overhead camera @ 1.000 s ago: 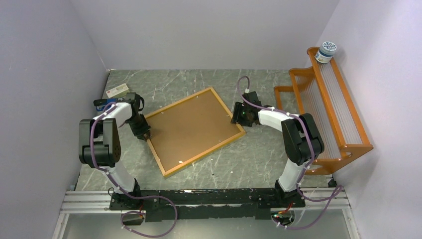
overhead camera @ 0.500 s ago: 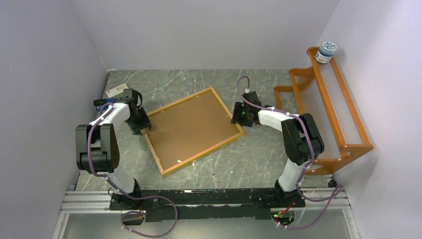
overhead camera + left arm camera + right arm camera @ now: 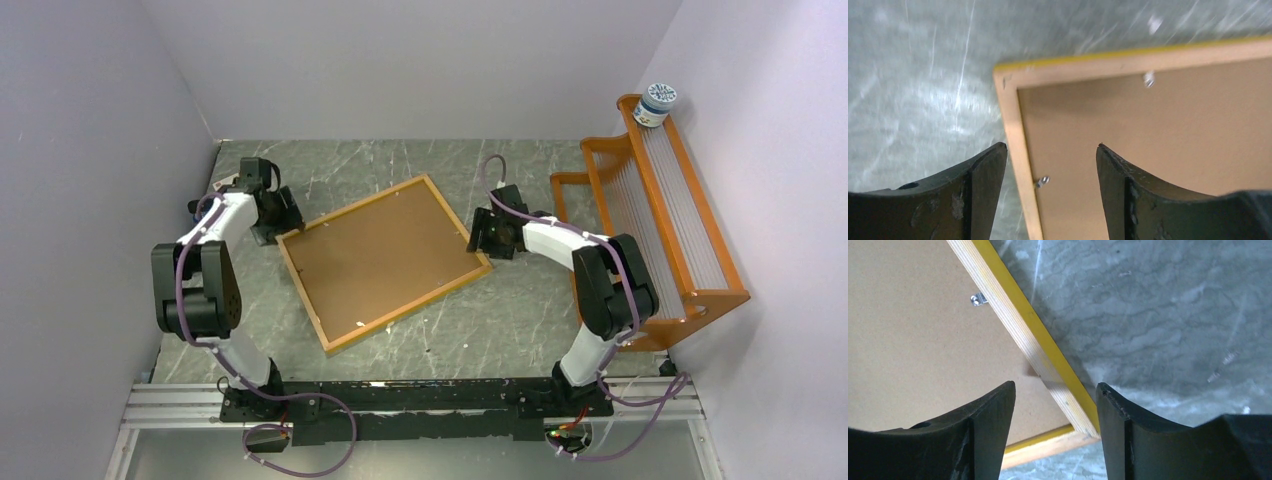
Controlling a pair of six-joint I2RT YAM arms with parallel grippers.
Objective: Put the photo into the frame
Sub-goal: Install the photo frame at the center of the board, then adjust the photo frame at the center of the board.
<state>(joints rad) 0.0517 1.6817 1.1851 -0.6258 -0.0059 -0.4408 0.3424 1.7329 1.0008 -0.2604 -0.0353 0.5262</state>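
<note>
The frame point(image 3: 303, 293) lies slanted and face down in the middle of the grey marbled table point(image 3: 500, 320), with its brown backing panel point(image 3: 380, 262) facing up. The left gripper point(image 3: 1050, 150) hangs released, jaws spread astride the frame's border near its far-left corner. The right gripper point(image 3: 1054, 387), also spread wide, hovers over the border by the right corner and grasps nothing.

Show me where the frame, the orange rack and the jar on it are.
frame point(image 3: 1028, 335), right wrist view, on its yellow border.
rack point(image 3: 672, 225), top view, on its slats.
jar point(image 3: 655, 108), top view, on its body.
</note>
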